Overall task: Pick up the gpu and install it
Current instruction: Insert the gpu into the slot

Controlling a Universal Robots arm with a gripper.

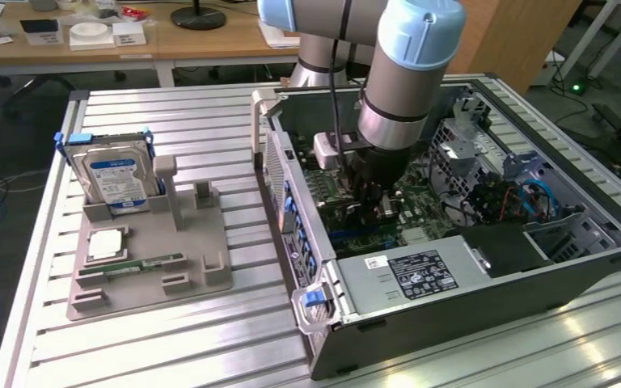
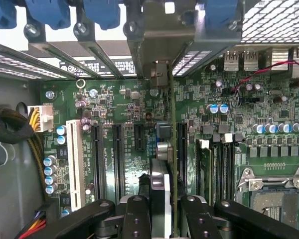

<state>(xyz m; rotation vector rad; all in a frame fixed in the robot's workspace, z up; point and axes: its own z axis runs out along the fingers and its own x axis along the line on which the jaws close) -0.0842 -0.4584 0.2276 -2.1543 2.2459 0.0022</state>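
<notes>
Exterior view: arm reaches down into the open computer case (image 1: pixel 472 267), gripper (image 1: pixel 373 212) low over the motherboard (image 1: pixel 338 190); hard drive (image 1: pixel 116 182) and memory stick (image 1: pixel 138 264) sit on the grey holder (image 1: pixel 197 259) at the exterior view's left

Wrist view: jaws clamped on the gpu (image 2: pixel 167 164) — card stands on edge, running down between the expansion slots (image 2: pixel 117 159) — fingers (image 2: pixel 138 219) grip both faces

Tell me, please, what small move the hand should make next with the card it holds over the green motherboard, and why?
Probably a short straight push down. The hand grips the thin dark green GPU card edge-on, upright above a long black slot on the green motherboard, its metal bracket at the case's rear openings.
</notes>
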